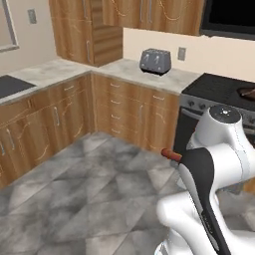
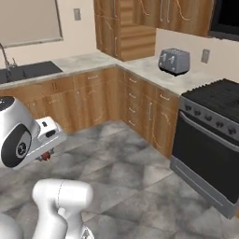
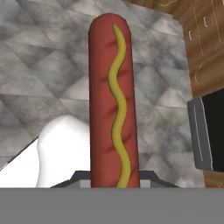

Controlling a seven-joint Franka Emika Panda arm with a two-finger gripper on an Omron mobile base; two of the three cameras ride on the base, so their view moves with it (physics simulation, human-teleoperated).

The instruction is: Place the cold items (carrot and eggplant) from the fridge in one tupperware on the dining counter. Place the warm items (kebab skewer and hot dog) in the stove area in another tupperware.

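Hot dog (image 3: 113, 100) gripped, open floor (image 3: 43, 65) below

Red-brown hot dog (image 3: 114, 100), wavy yellow stripe

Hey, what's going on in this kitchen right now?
The white robot arm's gripper is holding a reddish-brown hot dog with a wavy yellow mustard line, carried out over the grey tiled floor. A black stove and a grey toaster on the counter sit nearby.
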